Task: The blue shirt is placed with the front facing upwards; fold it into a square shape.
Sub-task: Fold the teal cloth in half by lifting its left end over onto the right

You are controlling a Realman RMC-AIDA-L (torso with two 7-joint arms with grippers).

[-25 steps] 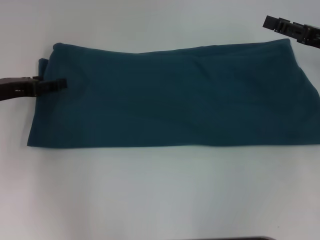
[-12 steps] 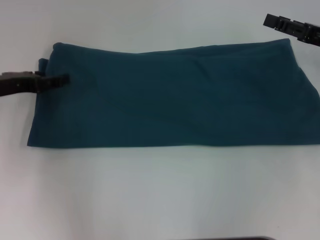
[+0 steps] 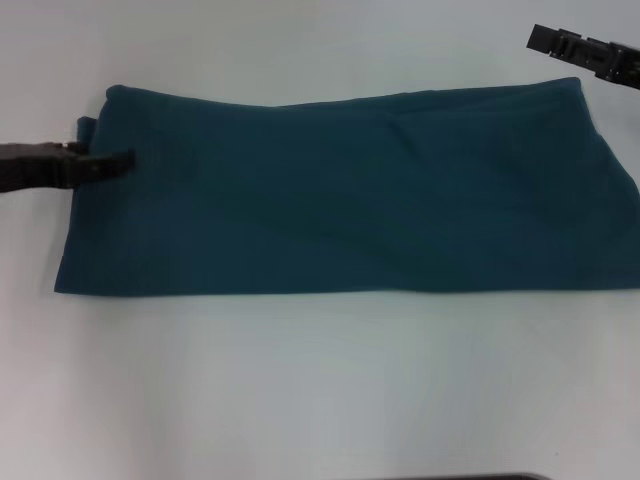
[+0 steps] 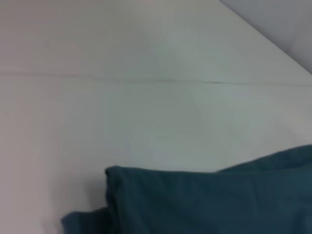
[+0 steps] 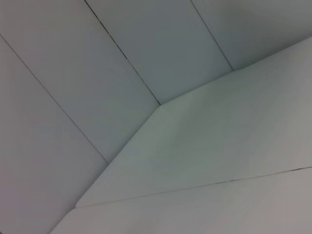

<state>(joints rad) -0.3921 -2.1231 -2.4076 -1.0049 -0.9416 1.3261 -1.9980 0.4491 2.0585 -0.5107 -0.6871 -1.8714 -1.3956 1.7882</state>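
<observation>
The blue shirt (image 3: pixel 340 195) lies flat on the white table (image 3: pixel 300 390), folded into a long band that runs from left to right. No lettering or collar shows on its upper face. My left gripper (image 3: pixel 118 162) reaches in from the left, low over the shirt's left end near the far corner. The left wrist view shows that folded corner of the shirt (image 4: pixel 204 202) from close by. My right gripper (image 3: pixel 545 41) hovers beyond the shirt's far right corner, apart from the cloth. The right wrist view holds no shirt.
White tabletop surrounds the shirt, with a wide bare strip toward the front. The table's far edge (image 5: pixel 161 105) meets pale wall panels (image 5: pixel 97 73) in the right wrist view. A dark edge (image 3: pixel 480 477) shows at the bottom of the head view.
My left gripper has shifted a little toward the far side along the shirt's left end. The right gripper and the shirt have stayed nearly still.
</observation>
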